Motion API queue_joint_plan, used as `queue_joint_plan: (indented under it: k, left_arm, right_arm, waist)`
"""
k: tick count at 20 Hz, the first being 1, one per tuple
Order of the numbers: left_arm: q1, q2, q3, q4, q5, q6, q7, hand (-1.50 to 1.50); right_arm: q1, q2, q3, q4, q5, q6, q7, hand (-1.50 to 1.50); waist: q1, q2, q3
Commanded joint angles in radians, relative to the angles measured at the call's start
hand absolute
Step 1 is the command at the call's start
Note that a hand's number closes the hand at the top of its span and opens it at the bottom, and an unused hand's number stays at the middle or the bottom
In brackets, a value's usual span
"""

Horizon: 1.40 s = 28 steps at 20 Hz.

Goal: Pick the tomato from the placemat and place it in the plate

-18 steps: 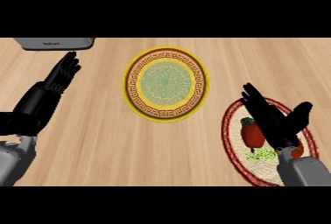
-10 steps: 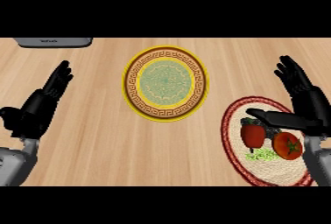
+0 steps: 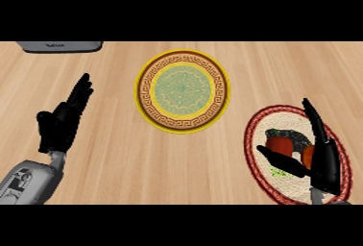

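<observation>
The tomato [image 3: 282, 144], red with a dark green top, lies on the round, red-rimmed woven placemat [image 3: 278, 117] at the right. My right hand [image 3: 327, 161] stands edge-on over the mat, open. Its straight fingers run along the tomato's right side and its thumb [image 3: 282, 163] reaches past the near side of the other red item, left of the tomato. A second red patch shows between thumb and palm. The plate [image 3: 183, 91], yellow-rimmed with a green centre, sits in the middle of the counter, left of and beyond the mat. My left hand [image 3: 64, 120] rests open at the left, fingers up.
A grey object [image 3: 60, 46] lies at the far left edge of the wooden counter. A small green bit [image 3: 278, 172] lies on the mat near my thumb. Bare wood separates the plate from the placemat.
My right hand has turned edge-on and come down over the placemat, its thumb swinging from above the tomato to the near side of the red item left of it. The left hand has moved to the right and turned.
</observation>
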Motion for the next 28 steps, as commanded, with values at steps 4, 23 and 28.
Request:
queue_joint_plan:
  k: [4, 23, 28]
  left_arm:
    - [0.006, -0.029, 0.009, 0.029, -0.021, -0.010, 0.003, 0.00]
    - [0.012, -0.081, 0.019, -0.023, -0.084, -0.015, 0.045, 0.00]
    - [-0.005, -0.062, 0.089, -0.023, -0.101, -0.077, 0.075, 0.00]
  right_arm:
    - [0.187, -0.053, 0.013, -0.223, 0.273, -0.187, 0.077, -1.50]
    - [0.385, -0.377, -0.182, -0.695, 0.292, 0.472, 0.890, -1.50]
    - [0.332, -0.311, -0.214, -0.614, 0.276, 0.544, 0.823, -1.50]
  waist:
    - [0.000, -0.003, 0.000]
    - [0.020, 0.001, 0.002]
    - [0.017, 0.001, 0.003]
